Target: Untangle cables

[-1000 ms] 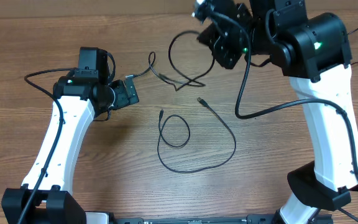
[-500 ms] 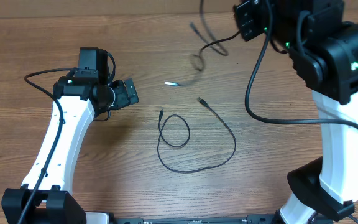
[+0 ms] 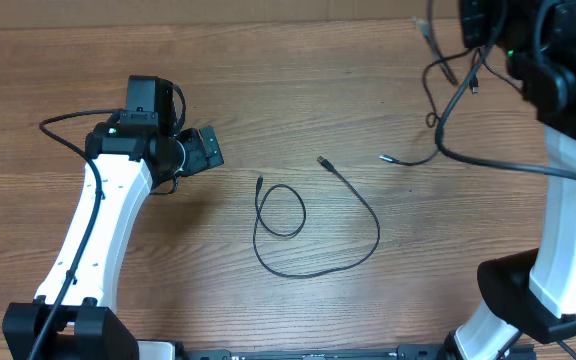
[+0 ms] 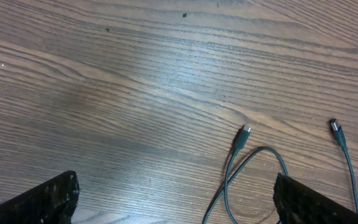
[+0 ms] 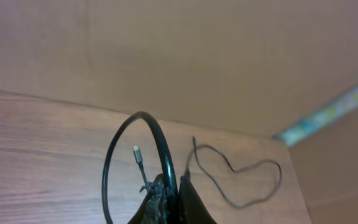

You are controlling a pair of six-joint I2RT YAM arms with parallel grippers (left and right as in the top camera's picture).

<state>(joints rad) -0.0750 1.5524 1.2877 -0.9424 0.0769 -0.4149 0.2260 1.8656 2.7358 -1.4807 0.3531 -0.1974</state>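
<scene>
One thin black cable lies loose on the wooden table in the middle, with a small loop and both plug ends free. It also shows in the left wrist view, between the fingers and below them. My left gripper is wide open and empty, left of that cable. My right gripper, at the far right top edge of the overhead view, is shut on a second cable. That cable hangs down from it, with one plug end near the table.
The thick black arm wire of the right arm sweeps across the right side. A brown wall or board stands behind the table's far edge. The left arm's own wire loops at far left.
My right gripper has swung to the right and back, carrying its cable away from the left gripper and the table's middle. The left arm and the lying cable have not moved.
</scene>
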